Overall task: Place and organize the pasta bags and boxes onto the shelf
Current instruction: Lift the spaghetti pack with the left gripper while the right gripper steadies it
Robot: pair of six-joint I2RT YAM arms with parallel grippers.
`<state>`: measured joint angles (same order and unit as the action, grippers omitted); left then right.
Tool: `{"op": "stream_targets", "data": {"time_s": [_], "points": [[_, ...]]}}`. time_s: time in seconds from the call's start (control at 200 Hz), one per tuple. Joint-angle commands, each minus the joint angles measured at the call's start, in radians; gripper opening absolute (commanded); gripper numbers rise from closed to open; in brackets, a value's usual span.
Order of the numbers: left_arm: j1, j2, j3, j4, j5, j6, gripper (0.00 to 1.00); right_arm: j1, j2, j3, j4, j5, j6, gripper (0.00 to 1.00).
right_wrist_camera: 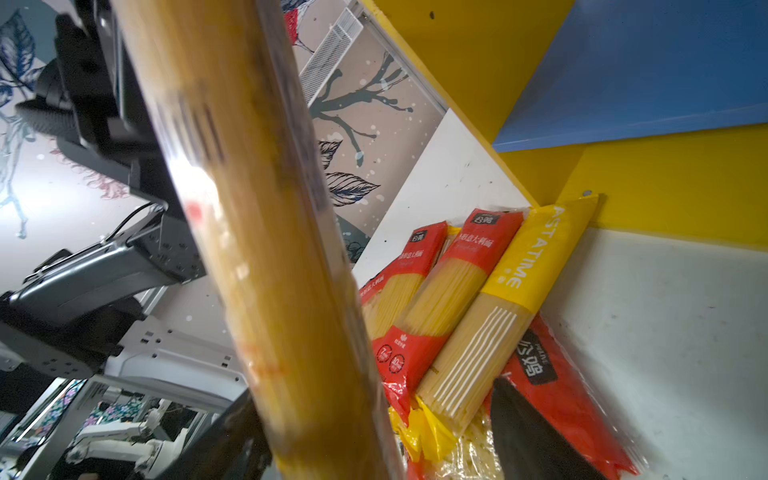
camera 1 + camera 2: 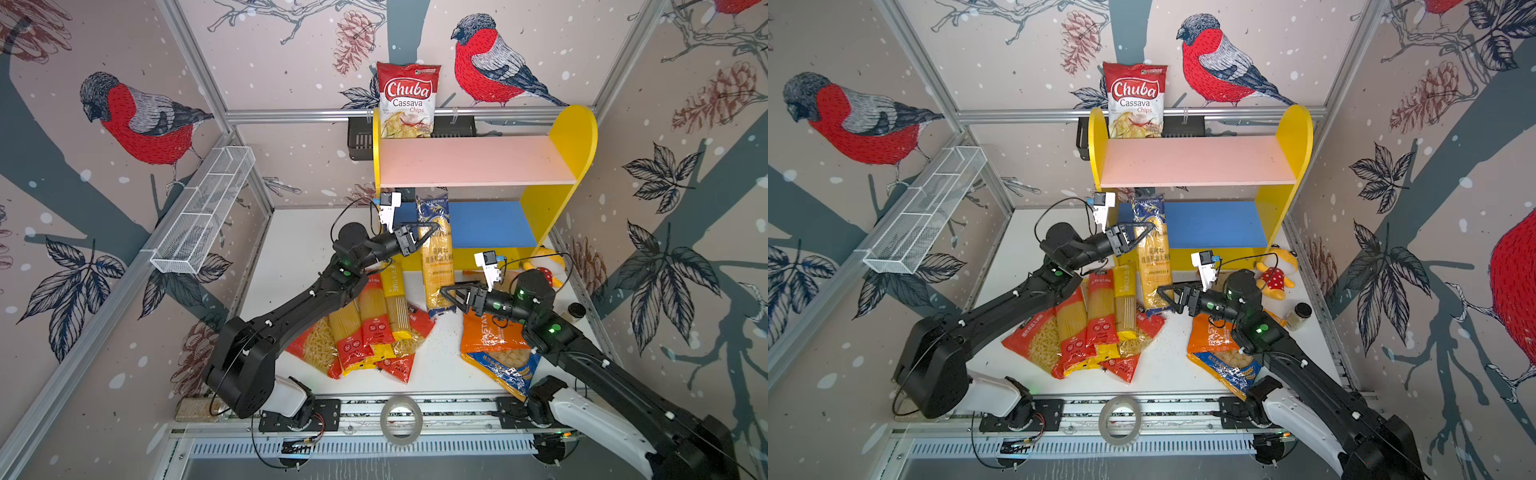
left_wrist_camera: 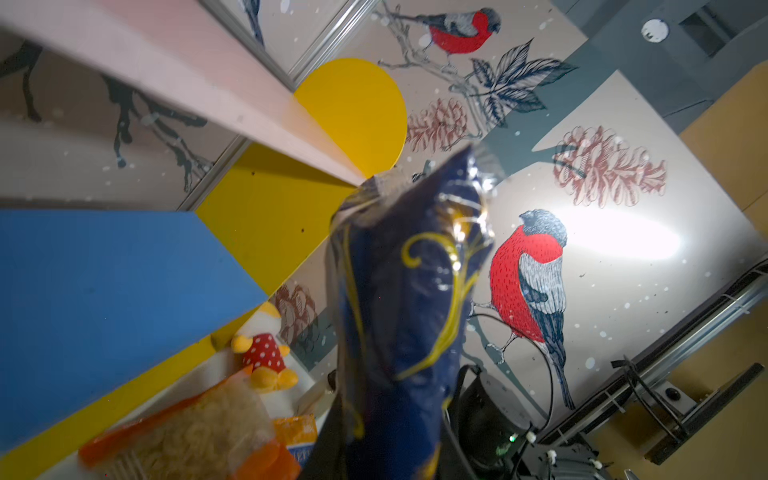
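A dark blue spaghetti pack (image 2: 436, 257) (image 2: 1154, 253) stands nearly upright in front of the shelf (image 2: 473, 162), its top by the blue lower board (image 2: 486, 224). My left gripper (image 2: 427, 235) (image 3: 390, 449) is shut on its upper part. My right gripper (image 2: 448, 297) (image 1: 374, 415) is open around the lower end, with a gap beside the pack (image 1: 270, 249). On the table lie red spaghetti packs (image 2: 370, 320), a yellow PASTATIME pack (image 2: 395, 299), a red short-pasta bag (image 2: 313, 345), an orange bag (image 2: 490, 332) and a blue-yellow bag (image 2: 503, 370). Both shelf boards are bare.
A Chuba chips bag (image 2: 408, 99) stands in a black basket (image 2: 359, 139) behind the shelf. A white wire rack (image 2: 203, 212) hangs on the left wall. A plush toy (image 2: 1275, 274) and a small jar (image 2: 575, 311) sit at the right. A tape roll (image 2: 401, 417) lies at the front edge.
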<state>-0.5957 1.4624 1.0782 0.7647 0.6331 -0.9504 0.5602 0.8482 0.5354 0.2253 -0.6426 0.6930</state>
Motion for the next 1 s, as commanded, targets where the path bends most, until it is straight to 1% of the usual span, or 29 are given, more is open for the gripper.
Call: {"op": "stream_targets", "data": {"time_s": [0.0, 0.08, 0.155, 0.25, 0.385, 0.53, 0.66, 0.74, 0.86, 0.991], "points": [[0.013, 0.020, 0.060, 0.134, 0.035, -0.061, 0.03, -0.007, -0.007, -0.002, 0.083, -0.063, 0.027, 0.80], [0.013, 0.029, 0.082, 0.149, 0.044, -0.081, 0.03, -0.013, 0.012, 0.008, 0.141, -0.086, 0.047, 0.74], [0.014, 0.030, 0.085, 0.156, 0.052, -0.093, 0.04, -0.016, 0.034, 0.022, 0.195, -0.103, 0.066, 0.65], [0.017, 0.026, 0.086, 0.157, 0.048, -0.100, 0.05, -0.021, 0.060, 0.038, 0.263, -0.122, 0.097, 0.57], [0.035, 0.030, 0.110, 0.130, 0.036, -0.109, 0.06, -0.025, 0.094, 0.066, 0.343, -0.133, 0.132, 0.40], [0.076, 0.053, 0.165, 0.075, 0.018, -0.137, 0.12, -0.025, 0.129, 0.118, 0.391, -0.134, 0.158, 0.32], [0.107, 0.060, 0.195, 0.055, 0.005, -0.150, 0.23, -0.025, 0.160, 0.181, 0.403, -0.130, 0.175, 0.25], [0.117, 0.056, 0.217, 0.022, 0.007, -0.129, 0.35, -0.023, 0.188, 0.232, 0.402, -0.127, 0.188, 0.22], [0.127, 0.027, 0.214, -0.040, -0.013, -0.082, 0.54, -0.019, 0.245, 0.326, 0.372, -0.118, 0.198, 0.22], [0.152, -0.023, 0.173, -0.093, -0.035, -0.053, 0.67, -0.017, 0.303, 0.439, 0.313, -0.082, 0.197, 0.21]]}}
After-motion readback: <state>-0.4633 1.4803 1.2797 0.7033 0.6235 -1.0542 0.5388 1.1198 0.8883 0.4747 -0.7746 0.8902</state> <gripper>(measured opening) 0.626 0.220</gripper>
